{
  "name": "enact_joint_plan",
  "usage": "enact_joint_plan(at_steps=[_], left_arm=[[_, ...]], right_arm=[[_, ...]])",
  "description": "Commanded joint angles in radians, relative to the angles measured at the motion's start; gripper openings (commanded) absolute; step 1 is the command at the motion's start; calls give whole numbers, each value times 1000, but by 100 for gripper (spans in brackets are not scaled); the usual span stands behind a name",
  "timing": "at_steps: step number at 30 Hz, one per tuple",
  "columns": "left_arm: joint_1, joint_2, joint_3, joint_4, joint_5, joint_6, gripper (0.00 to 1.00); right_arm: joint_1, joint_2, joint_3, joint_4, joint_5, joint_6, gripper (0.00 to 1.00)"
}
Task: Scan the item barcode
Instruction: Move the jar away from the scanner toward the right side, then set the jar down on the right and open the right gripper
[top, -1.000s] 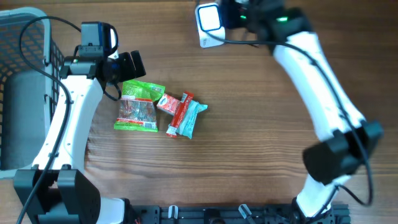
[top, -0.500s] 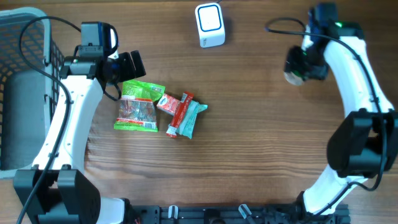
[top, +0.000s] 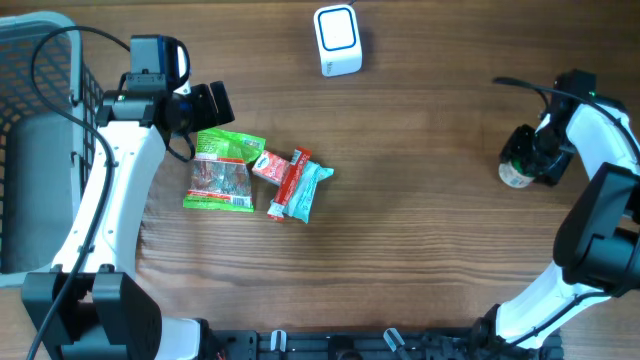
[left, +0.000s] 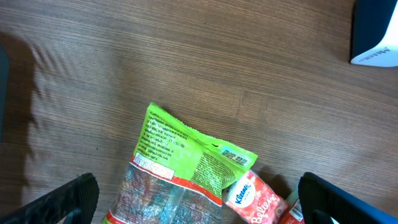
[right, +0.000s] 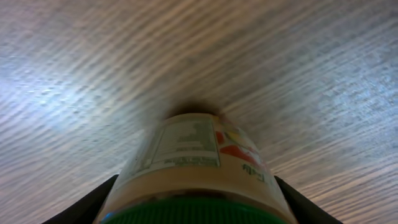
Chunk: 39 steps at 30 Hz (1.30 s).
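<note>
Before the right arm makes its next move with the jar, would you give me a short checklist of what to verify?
1. Grip on the jar: ok. The right gripper has a finger on each side of it.
2. Jar resting on the table: cannot tell. Its far end meets a dark shadow on the wood, but no line of contact or gap can be made out.
3. Jar in front of the scanner: not ok. The scanner sits at the far edge, well apart from the jar.
4. Barcode found: cannot tell. A label panel shows in the wrist view, but it is too blurred to read.
5. Left gripper out of the way: ok. It is open, above the green packet.
</note>
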Motion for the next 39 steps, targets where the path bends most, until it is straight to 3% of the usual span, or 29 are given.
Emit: enact_joint_plan(at_steps=[1, 5, 10, 19, 28, 34, 39], left_arm=[[3, 7, -5, 2, -6, 13, 100], [3, 7, -5, 2, -6, 13, 100], [3, 7, -5, 2, -6, 13, 100], [3, 7, -5, 2, -6, 13, 100], [3, 7, -5, 2, -6, 13, 100], [3, 7, -5, 2, -6, 13, 100], [3, 7, -5, 2, -6, 13, 100]], right_arm=[[-6, 9, -3, 12, 20, 14, 59], [-6, 9, -2, 11, 19, -11, 82], [-6, 1, 10, -24, 20, -11, 93], [-5, -205, 123, -123, -14, -55, 94], [23, -437, 155, -227, -478, -251, 96], [167, -438, 147, -288, -553, -240, 95], [343, -436, 147, -256, -550, -105, 99]])
